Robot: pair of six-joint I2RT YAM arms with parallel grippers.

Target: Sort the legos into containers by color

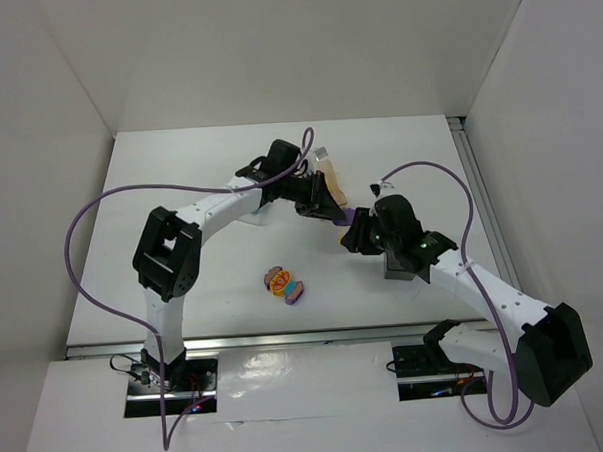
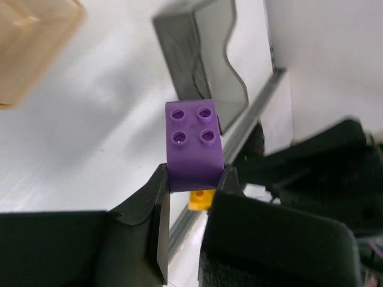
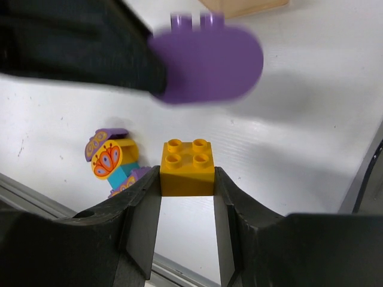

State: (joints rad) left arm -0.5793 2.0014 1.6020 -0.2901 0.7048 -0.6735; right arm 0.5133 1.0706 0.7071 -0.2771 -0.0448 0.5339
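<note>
Well back on the table (image 1: 194,161), the tan box (image 1: 330,185) is seen just beside the left arm's wrist. Only its corner is caught in the left wrist view, and nothing of its contents can be made out. The dark grey box (image 2: 203,66) is seen at an angle from the left wrist. Its inside is dark and its contents cannot be told. From above it is largely covered by the right arm. A small pale object behind the left arm may be the clear tray (image 1: 321,153), but it is mostly hidden and too small to be sure.

The left gripper (image 2: 194,179) is closed on a purple brick (image 2: 192,143), which is clamped by its lower sides between the two fingers, studs facing the camera. It is held above the table, between the tan box and the dark grey box. The right gripper (image 3: 187,179) is likewise clamped on an orange brick (image 3: 187,167), studs up, gripped on two opposite sides and held off the table. The two grippers are close together — the purple brick appears large and blurred in the right wrist view, directly above the orange one.

A loose cluster of bricks (image 1: 284,285) — purple, orange and teal, one piece bearing a printed pattern — lies on the table nearer the arm bases, apart from all the boxes.
</note>
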